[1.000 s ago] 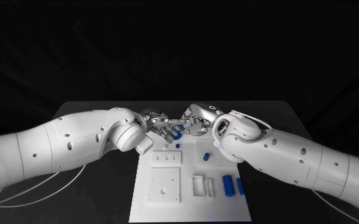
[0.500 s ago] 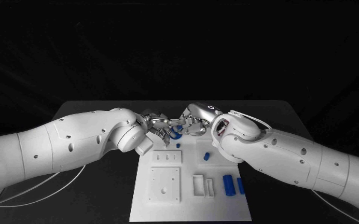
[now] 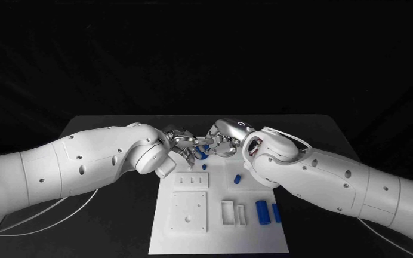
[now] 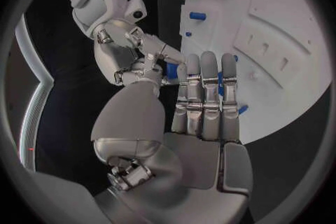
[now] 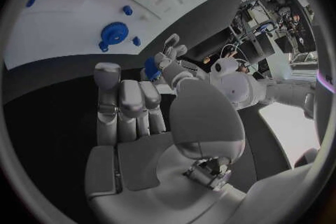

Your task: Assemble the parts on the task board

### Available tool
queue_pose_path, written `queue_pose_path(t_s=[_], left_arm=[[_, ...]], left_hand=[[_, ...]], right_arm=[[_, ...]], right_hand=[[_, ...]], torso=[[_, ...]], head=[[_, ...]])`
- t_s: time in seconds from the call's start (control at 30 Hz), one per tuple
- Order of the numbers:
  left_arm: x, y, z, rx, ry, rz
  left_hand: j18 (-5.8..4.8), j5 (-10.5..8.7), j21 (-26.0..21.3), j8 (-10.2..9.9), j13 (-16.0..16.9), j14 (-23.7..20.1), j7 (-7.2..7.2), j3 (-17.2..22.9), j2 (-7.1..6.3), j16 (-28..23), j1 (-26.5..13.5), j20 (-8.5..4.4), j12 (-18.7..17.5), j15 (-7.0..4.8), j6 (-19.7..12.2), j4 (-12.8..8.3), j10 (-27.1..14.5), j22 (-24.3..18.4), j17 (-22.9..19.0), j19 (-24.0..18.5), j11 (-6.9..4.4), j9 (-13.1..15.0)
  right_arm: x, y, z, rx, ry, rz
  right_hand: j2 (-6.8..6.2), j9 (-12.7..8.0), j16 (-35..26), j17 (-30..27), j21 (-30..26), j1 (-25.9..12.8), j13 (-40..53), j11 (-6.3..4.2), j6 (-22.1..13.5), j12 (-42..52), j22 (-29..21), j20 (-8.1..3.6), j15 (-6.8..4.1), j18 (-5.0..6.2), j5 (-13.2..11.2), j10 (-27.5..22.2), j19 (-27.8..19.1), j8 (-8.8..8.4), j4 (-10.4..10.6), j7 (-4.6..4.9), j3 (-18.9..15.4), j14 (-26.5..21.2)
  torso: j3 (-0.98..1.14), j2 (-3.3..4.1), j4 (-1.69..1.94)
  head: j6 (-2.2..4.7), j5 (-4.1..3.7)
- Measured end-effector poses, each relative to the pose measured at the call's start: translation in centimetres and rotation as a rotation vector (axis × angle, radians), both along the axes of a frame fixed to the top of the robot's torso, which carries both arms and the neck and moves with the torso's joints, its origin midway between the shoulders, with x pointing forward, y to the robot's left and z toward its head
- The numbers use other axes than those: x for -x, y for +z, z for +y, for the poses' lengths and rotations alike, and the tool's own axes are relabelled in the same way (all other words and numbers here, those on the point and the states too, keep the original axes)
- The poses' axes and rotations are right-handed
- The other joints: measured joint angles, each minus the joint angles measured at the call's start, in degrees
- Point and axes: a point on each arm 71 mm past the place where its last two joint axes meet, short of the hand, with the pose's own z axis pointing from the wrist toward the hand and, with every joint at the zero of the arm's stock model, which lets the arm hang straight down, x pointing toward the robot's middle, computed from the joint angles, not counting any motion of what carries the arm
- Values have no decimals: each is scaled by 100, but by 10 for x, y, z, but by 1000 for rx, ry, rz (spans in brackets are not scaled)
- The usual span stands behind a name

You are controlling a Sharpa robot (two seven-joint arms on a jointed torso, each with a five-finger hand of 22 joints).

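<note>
Blue part [image 3: 202, 149] sat between the two hands above the far edge of the task board [image 3: 219, 234], right where their fingertips met. Left hand [image 3: 181, 144] and right hand [image 3: 225, 143] were equally near it; who gripped it I could not tell. Long axis unreadable. Loose parts [image 3: 263, 213] lay near right on the board.

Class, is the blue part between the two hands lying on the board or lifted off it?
Lifted: the blue part is pinched between the left hand and right hand.
</note>
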Motion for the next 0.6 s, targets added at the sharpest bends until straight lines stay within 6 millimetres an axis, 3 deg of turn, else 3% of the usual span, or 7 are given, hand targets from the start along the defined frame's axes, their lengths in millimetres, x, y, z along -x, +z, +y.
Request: queue_pose_path(t_s=[0.37,0.6], left_arm=[[0,0,-1,-12,-5,2],[0,-1,-1,-36,-11,7]], left_hand=[[1,0,0,-147,-11,-34,21,-82,160,0,-6,22,0,5,20,-158,-3,28,-43,-22,3,-86],[1,0,-93,-551,-35,-84,92,-42,160,-108,-6,52,-56,43,91,-118,-94,-9,-140,-51,53,-396]], right_arm=[[0,-3,1,12,1,10],[2,-4,2,12,3,13]], right_hand=[[-18,-4,0,0,0,18,0,1,0,0,0,0,1,0,0,0,0,-3,-1,0,-1,0],[-3,-4,0,0,0,3,-1,1,0,0,0,0,2,0,45,0,0,-9,-8,0,-8,-1]], torso=[[-2,-2,-1],[-2,2,2]], head=[[-5,-9],[-18,-12]])
